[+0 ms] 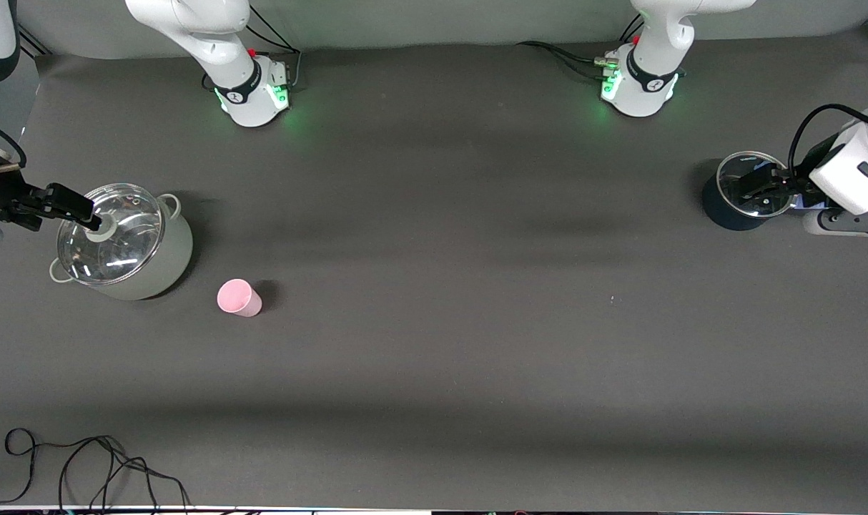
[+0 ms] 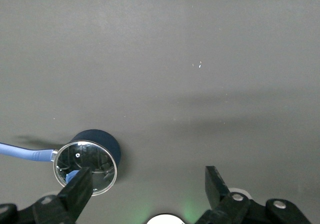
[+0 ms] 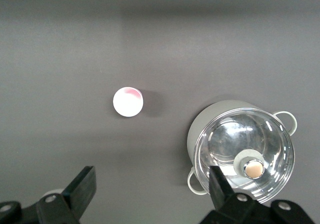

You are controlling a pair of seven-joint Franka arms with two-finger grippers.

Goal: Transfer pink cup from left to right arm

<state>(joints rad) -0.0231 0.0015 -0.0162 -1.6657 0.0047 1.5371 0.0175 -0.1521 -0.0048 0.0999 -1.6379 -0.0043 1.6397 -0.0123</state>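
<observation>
The pink cup [image 1: 239,297] stands upright on the dark cloth, beside the grey pot and a little nearer the front camera. It shows from above in the right wrist view [image 3: 128,101]. My right gripper [image 1: 84,213] hangs high in the air beside the grey pot, open and empty, its jaws wide apart in its wrist view [image 3: 151,170]. My left gripper [image 1: 759,189] hangs high near the dark blue pot at the left arm's end, open and empty [image 2: 148,171]. Neither gripper touches the cup.
A grey pot [image 1: 171,256] with a glass lid stands at the right arm's end [image 3: 196,134]. A dark blue pot [image 1: 716,207] with a glass lid stands at the left arm's end [image 2: 102,136]. Black cables [image 1: 98,465] lie along the front edge.
</observation>
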